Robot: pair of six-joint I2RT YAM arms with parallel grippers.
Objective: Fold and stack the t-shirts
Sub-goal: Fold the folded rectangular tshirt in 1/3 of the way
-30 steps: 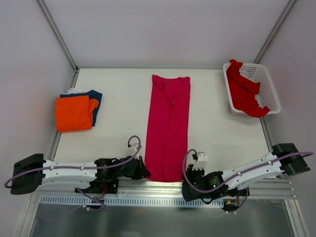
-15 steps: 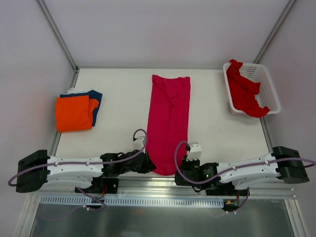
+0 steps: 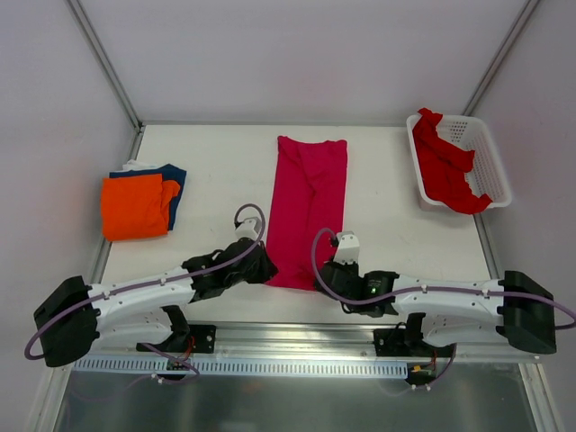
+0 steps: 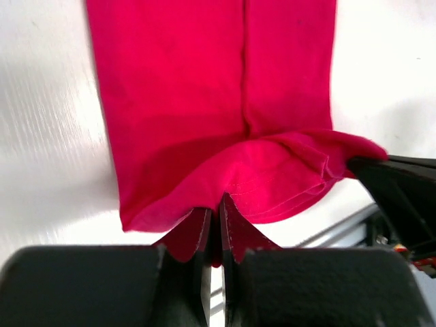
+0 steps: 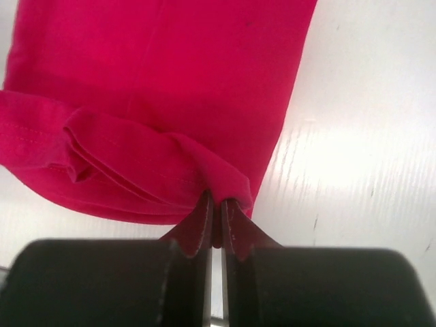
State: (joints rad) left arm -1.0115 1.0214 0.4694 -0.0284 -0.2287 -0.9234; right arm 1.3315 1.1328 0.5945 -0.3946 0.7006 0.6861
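Walls (image 3: 297, 54), plain grey, enclose the white tabletop (image 3: 216, 180). There the left gripper (image 4: 219, 204) and right gripper (image 5: 216, 204) clamp the near hem of the crimson-pink cloth t-shirt (image 3: 308, 198).

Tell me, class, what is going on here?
Two robot arms are folding the magenta t-shirt, a long strip in the middle. The left pincer and right pincer are each shut on a near hem corner, raised over the cloth. An orange shirt and a navy shirt lie folded at left; a red shirt sits in the white basket at right.
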